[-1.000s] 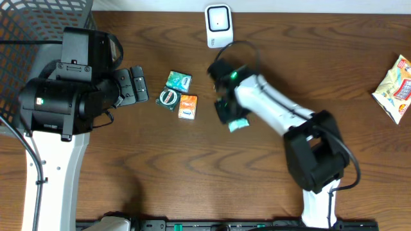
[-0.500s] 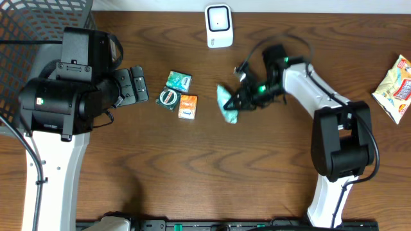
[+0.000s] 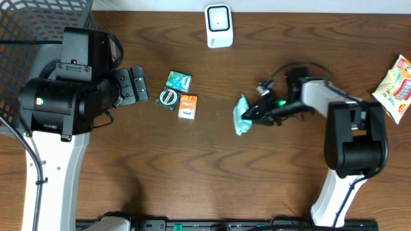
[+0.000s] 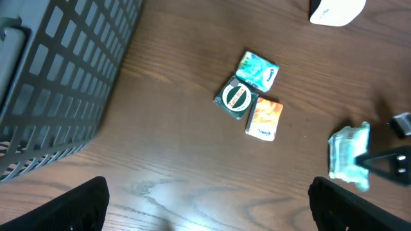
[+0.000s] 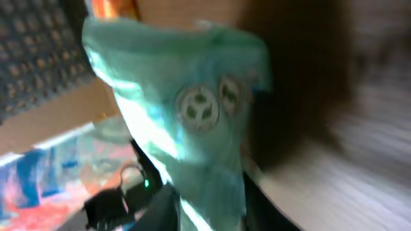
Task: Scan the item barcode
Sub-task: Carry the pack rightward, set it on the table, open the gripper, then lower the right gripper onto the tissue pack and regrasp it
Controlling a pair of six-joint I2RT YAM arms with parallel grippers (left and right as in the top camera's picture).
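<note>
The item, a pale teal soft packet, hangs between the fingers of my right gripper right of the table's middle, which are opening. In the right wrist view the teal packet fills the frame, blurred, with a dark finger on each side of it near my right gripper. No barcode shows on it. The white scanner stands at the far edge, well apart from the packet. My left gripper stands wide open and empty at the left; its view also shows the teal packet.
Three small items lie together left of centre: a teal packet, a square dark green pack and an orange packet. A dark mesh basket fills the far left corner. A snack bag lies at the right edge.
My right arm has moved a little to the right and turned its gripper, with the teal packet still right of centre. The left arm has not moved.
</note>
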